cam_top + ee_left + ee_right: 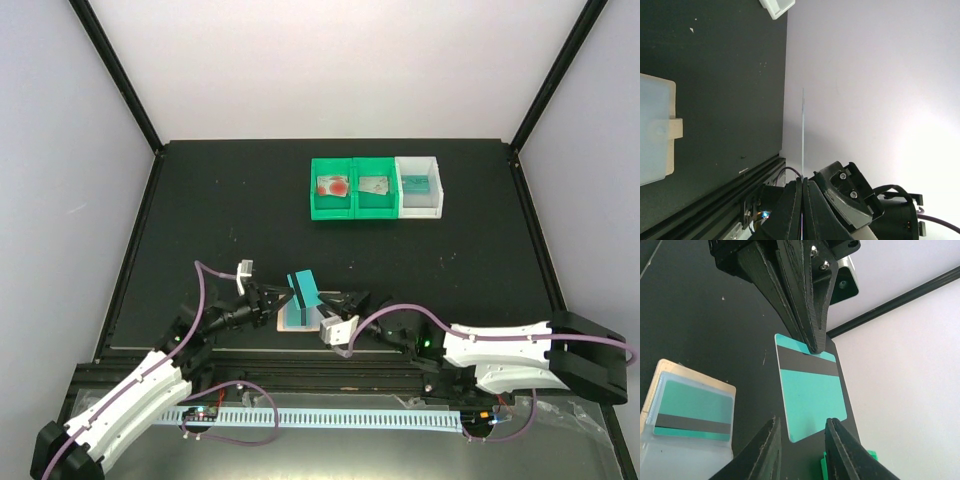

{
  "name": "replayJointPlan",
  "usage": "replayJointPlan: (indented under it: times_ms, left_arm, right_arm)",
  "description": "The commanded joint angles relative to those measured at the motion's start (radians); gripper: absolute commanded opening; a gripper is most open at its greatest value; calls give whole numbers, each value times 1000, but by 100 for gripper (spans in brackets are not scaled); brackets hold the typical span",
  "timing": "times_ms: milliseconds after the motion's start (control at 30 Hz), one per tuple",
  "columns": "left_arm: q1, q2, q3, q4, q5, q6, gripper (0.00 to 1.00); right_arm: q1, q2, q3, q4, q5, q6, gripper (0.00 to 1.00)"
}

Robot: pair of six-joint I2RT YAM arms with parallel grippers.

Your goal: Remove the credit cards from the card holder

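The card holder [297,320] lies open and flat on the black table near the front edge. Its pale blue pocket [687,412] still holds a teal card with a black stripe. My left gripper [285,297] is shut on the top edge of another teal credit card [812,395], holding it upright above the holder. In the left wrist view that card [803,130] shows only as a thin edge rising from my left gripper [803,184]. My right gripper [802,432] stands open, its fingers apart at the card's lower end without touching it.
At the back stand a green two-compartment bin [350,208] and a white bin [418,206]. A red-blotched card [332,186], a silver card [374,185] and a teal card [418,181] lie in them. Black frame rails border the table.
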Motion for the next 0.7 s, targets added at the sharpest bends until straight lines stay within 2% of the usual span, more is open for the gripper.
replayJointPlan:
  times_ms: [0, 67, 233, 467, 500, 533, 667]
  left_arm:
    - [6, -14, -3, 36, 23, -42, 1]
    - [7, -17, -1, 27, 23, -44, 2]
    - [7, -24, -6, 31, 25, -56, 2]
    - [7, -42, -15, 54, 20, -83, 3]
    - [7, -47, -15, 51, 15, -83, 7]
    - [7, -51, -15, 48, 8, -82, 16]
    - [7, -77, -15, 27, -27, -56, 56]
  right_arm:
    - [18, 6, 18, 64, 35, -24, 26]
    - [18, 9, 16, 71, 45, -27, 21]
    - [21, 1, 8, 82, 46, -33, 1]
    - [27, -10, -7, 88, 42, -32, 1]
    - [27, -14, -9, 87, 43, -30, 1]
    - [27, -18, -8, 81, 45, -27, 1]
    - [27, -66, -2, 39, 50, 52, 1]
